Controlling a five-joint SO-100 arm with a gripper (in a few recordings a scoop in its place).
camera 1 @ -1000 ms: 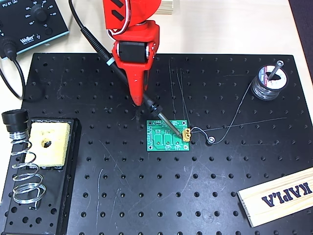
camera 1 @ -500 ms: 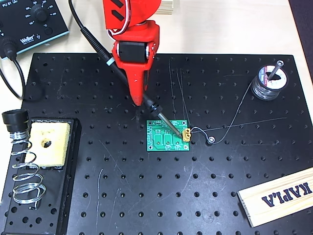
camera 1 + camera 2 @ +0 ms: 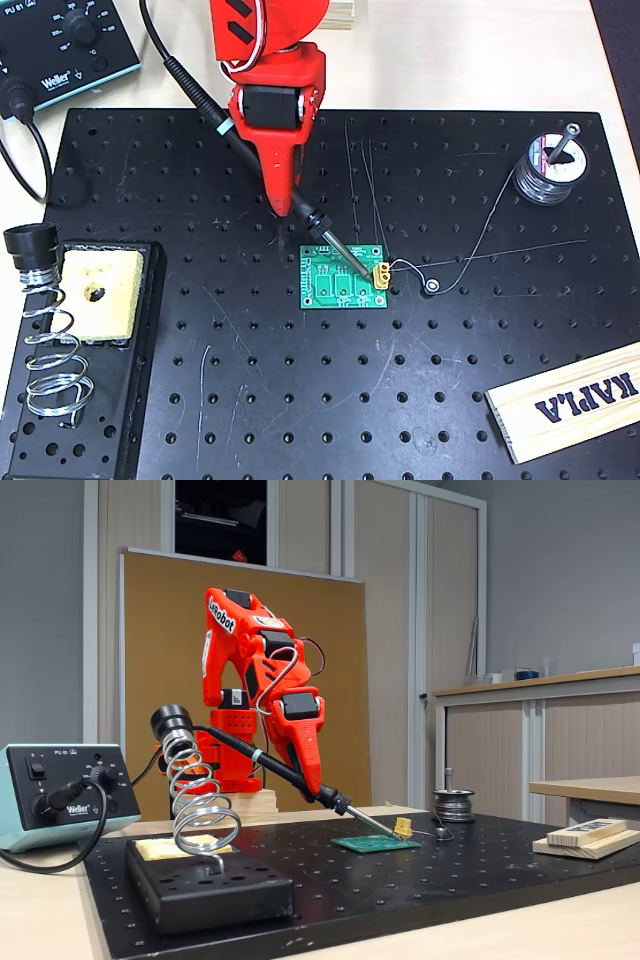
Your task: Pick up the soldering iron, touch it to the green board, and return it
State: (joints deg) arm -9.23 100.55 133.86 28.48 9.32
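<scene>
Claw [image 3: 291, 205] is the red 2-finger one, pointing down and pinched around the long slim black pen-shaped soldering iron [image 3: 262, 178] partway along its handle, just ahead of the light-blue ring. Fixed view shows the same grip [image 3: 312, 785], with the iron [image 3: 290, 775] sloping down to the right and its black cable trailing back toward the teal Weller station [image 3: 60, 45].

From there the thin silver tip runs down onto the small square green circuit board [image 3: 345, 278], ending right by the yellow connector on its right edge. From the side it looks like the tip is resting on or just grazing the board [image 3: 375, 843], can't swear it's real contact.

So I'd call this the touch step. Doing it well imo means light pressure only: the board doesn't look clamped to the black perforated tabletop [image 3: 330, 400], so any sideways push would probably skate it. Don't drag the tip into the thin solder wire [image 3: 470, 255] leading off to the spool [image 3: 550, 168] either.

Then lift straight up before swinging away. The silver coiled-spring holder [image 3: 50, 350] with the yellow sponge [image 3: 100, 290] sits well apart at the left of the overhead view, so the return is a long sweep, and the cable could snag.
</scene>
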